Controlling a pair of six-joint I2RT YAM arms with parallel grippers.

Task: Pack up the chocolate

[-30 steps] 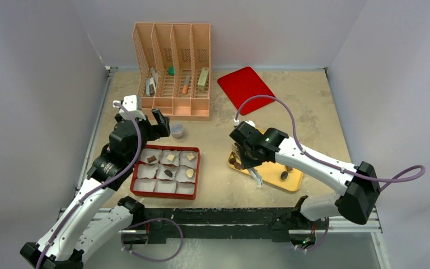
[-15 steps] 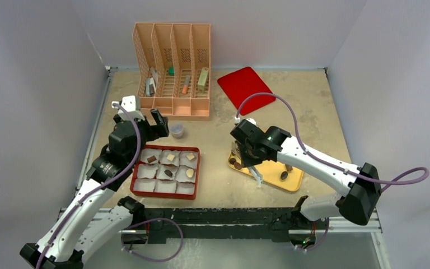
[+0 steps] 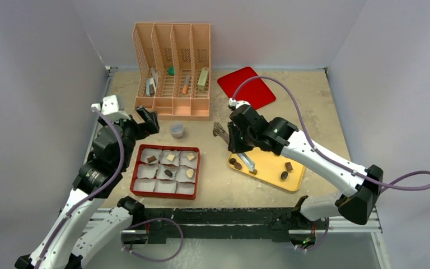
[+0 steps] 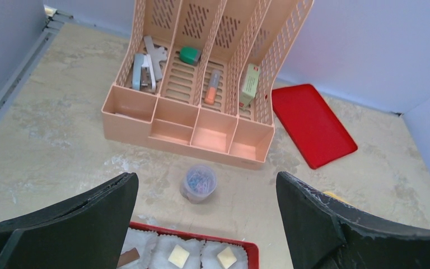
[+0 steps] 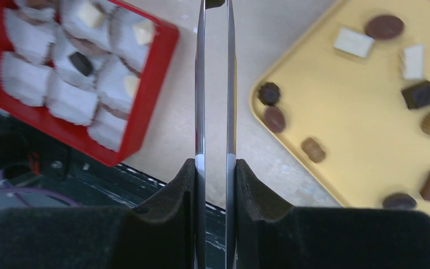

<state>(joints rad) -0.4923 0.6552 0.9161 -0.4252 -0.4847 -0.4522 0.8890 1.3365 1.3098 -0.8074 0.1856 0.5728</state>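
Observation:
Several chocolates (image 5: 417, 94) lie on the yellow tray (image 3: 269, 168), which also shows in the right wrist view (image 5: 341, 123). A red box (image 3: 167, 193) of white paper cups holds several pieces (image 3: 168, 173), also seen from the right wrist (image 5: 80, 63). My right gripper (image 5: 214, 163) is shut on metal tongs (image 5: 200, 84). A small dark piece (image 5: 214, 3) shows at the tongs' tips, over bare table between box and tray. In the top view this gripper (image 3: 236, 147) is at the tray's left end. My left gripper (image 4: 204, 185) is open and empty, behind the box (image 4: 241, 246).
A peach desk organiser (image 3: 173, 67) with small items stands at the back. A clear cup of paper clips (image 3: 177, 130) sits in front of it. A flat red lid (image 3: 245, 87) lies at the back right. Grey walls close in three sides.
My right gripper has lifted off the yellow tray and swung the tongs left and back. My left arm has drawn back and to the left, still open.

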